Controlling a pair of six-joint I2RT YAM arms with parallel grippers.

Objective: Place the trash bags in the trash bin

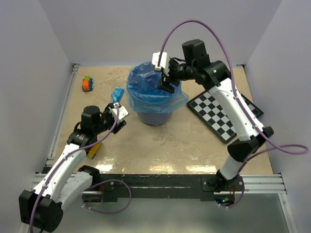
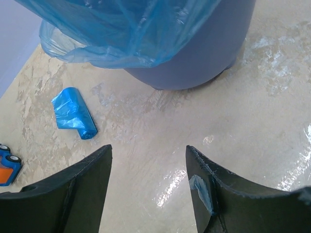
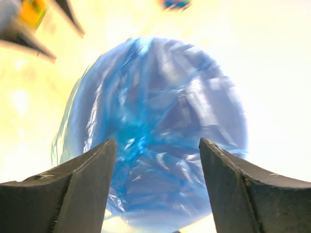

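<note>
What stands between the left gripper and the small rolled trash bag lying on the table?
Nothing visible. In the left wrist view only bare table separates the left gripper, its fingers open, from the rolled trash bag, which lies ahead and to their left. The trash bin stands farther on to the right, out of that path.

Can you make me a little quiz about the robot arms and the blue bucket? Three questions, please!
1. True or false: the right gripper hangs above the trash bin.
2. Where is the rolled-up trash bag? A) inside the bin B) on the table, left of the bin C) on the chessboard
3. Fill in: the left gripper has its jaws ____.
Key: 1 true; 2 B; 3 open.
</note>
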